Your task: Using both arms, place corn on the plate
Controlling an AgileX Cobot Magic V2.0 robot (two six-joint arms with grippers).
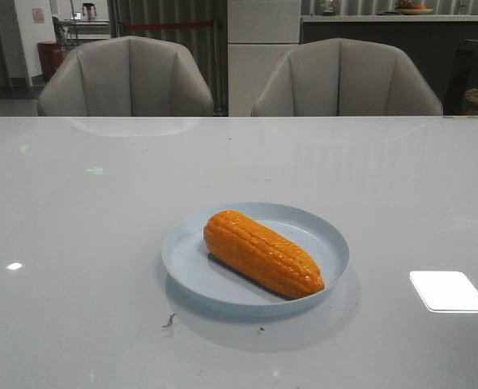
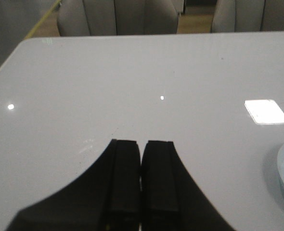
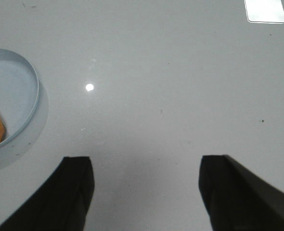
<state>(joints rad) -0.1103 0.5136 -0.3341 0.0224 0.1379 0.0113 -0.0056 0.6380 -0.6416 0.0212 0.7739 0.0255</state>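
**Corn resting on the plate, both arms clear**

I am seeing the corn (image 1: 262,253) lying diagonally inside the plate (image 1: 316,229), so I judge placement finished. My left pincer (image 2: 141,159) is sitting closed over bare bench (image 1: 85,267); my right pincer (image 3: 144,185) is hanging spread apart beside the plate, holding nothing.

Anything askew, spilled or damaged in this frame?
Nothing major. The corn lies diagonally inside the plate, its tapered tip at the rim. The only oddity is a small dark speck on the table near the plate.
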